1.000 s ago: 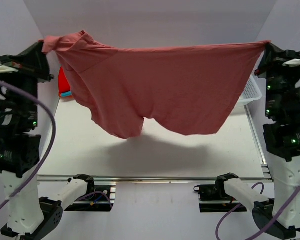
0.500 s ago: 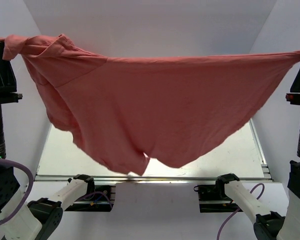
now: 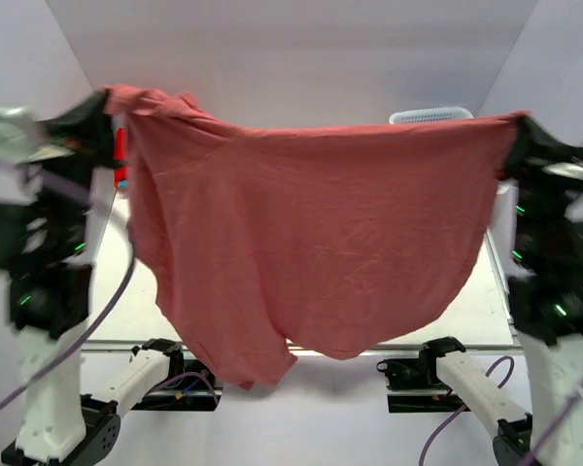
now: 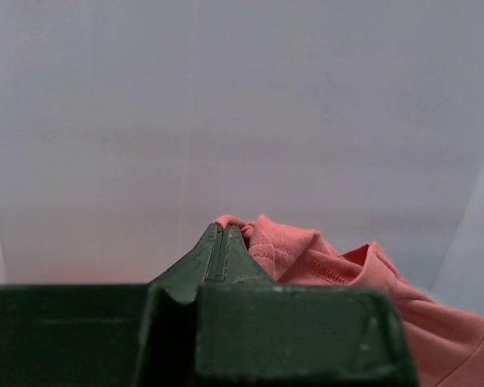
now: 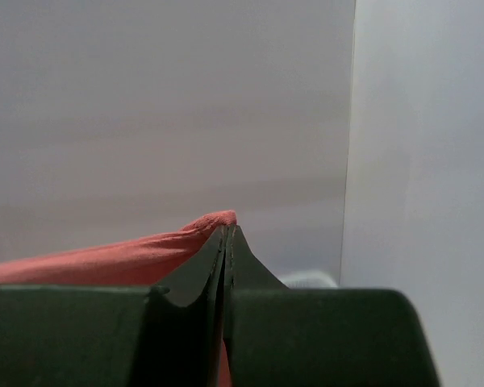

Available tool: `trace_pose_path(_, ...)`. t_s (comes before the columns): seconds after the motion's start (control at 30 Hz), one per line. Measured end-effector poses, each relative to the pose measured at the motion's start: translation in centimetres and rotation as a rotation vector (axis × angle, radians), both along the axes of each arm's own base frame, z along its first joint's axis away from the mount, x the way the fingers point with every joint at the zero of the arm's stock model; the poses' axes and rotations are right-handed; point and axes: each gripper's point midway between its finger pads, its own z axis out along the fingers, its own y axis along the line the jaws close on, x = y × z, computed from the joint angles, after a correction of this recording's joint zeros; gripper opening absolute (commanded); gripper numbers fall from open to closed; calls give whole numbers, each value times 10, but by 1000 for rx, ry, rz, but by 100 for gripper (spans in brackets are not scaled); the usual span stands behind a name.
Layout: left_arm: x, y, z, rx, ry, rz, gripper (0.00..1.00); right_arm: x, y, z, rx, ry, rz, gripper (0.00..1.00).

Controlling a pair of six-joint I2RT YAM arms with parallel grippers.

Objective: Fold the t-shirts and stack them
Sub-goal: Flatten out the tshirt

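Top external view shows the dusty rose-red t-shirt [image 3: 311, 233] spread in the air like a curtain over the table [image 3: 488, 291], its long axis running left to right between the two arms. The top edge is pulled almost straight. The lower edge hangs in a curve, lowest left of centre, down past the table's near edge. The cloth hides most of the table; only strips at either side show. The left gripper [image 3: 105, 101] pinches the bunched left corner, jaws pressed together on the fabric, and the right gripper [image 3: 517, 124] pinches the right corner likewise. A white lattice basket [image 3: 429, 116] peeks above the top edge near the right end. A sliver of bright red shirt [image 3: 122, 146] shows beside the left corner.
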Motion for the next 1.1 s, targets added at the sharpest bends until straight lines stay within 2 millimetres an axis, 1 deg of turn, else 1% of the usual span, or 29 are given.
trace_pose_path(0.03,18,-2,-19,4,43,8,0,20,2,-19,8,49,-12,0)
trace_pose_path(0.07,42,-5,-46,9,104,23,0,40,4,-40,12,108,-23,0)
trace_pose_path(0.1,60,-6,-68,12,149,36,0,60,7,-62,18,166,-34,0)
trace_pose_path(0.13,81,-8,-95,20,214,51,0,79,9,-87,21,224,-47,0)
trace_pose_path(0.17,100,-10,-120,28,269,65,0,98,11,-114,24,293,-58,0)
trace_pose_path(0.2,118,-12,-145,36,324,78,0,112,13,-137,22,349,-69,0)
trace_pose_path(0.27,151,-15,-195,57,434,103,0,143,17,-197,12,492,-97,0)
trace_pose_path(0.33,175,-18,-241,77,526,121,0,162,18,-248,2,609,-124,0)
trace_pose_path(0.4,191,-20,-278,95,597,132,0,172,17,-291,-12,707,-147,0)
trace_pose_path(0.43,199,-21,-293,103,624,136,0,177,17,-307,-17,745,-154,0)
trace_pose_path(0.5,214,-23,-315,113,662,142,0,185,17,-329,-23,796,-162,0)
trace_pose_path(0.6,236,-25,-338,119,692,158,0,198,17,-342,-22,816,-164,0)
trace_pose_path(0.63,244,-25,-348,123,711,165,0,203,17,-345,-22,822,-168,0)
trace_pose_path(0.8,289,-32,-389,143,787,183,0,237,17,-362,-31,859,-182,0)
trace_pose_path(0.87,307,-35,-400,149,806,188,0,252,17,-370,-40,879,-186,0)
trace_pose_path(0.93,328,-38,-410,151,820,194,0,271,18,-376,-50,889,-185,0)
trace_pose_path(1.1,362,-38,-430,151,842,211,0,310,22,-387,-84,905,-188,0)
